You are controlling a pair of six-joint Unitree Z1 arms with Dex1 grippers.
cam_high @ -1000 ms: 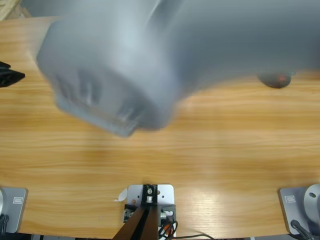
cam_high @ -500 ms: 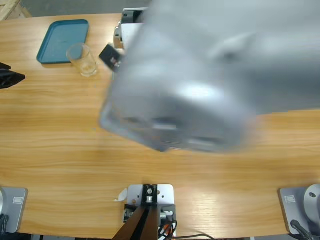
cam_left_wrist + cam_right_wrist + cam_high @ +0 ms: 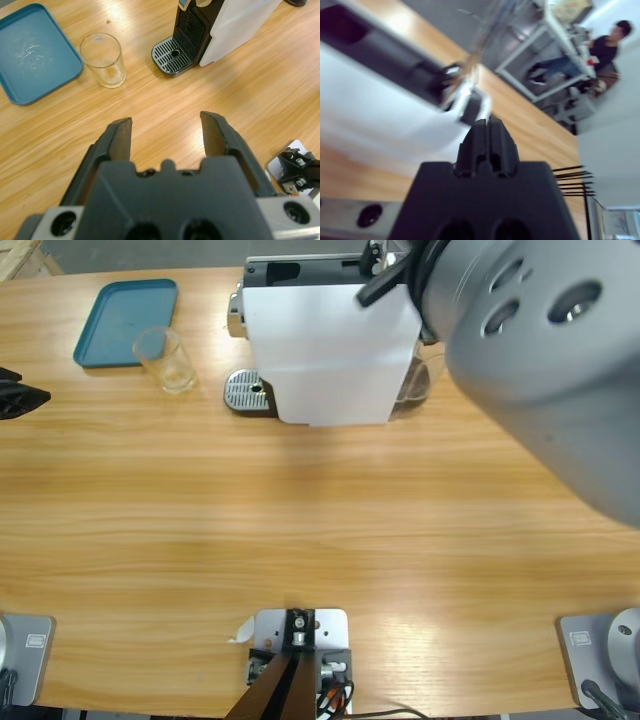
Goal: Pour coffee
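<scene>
Left gripper [image 3: 166,135] spread above table; glass [image 3: 102,60] beside tray [image 3: 30,55].

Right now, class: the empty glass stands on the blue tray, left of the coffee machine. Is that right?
Not quite. The glass stands on the wooden table beside the blue tray, not on it; the left wrist view shows this. It is left of the coffee machine.
</scene>
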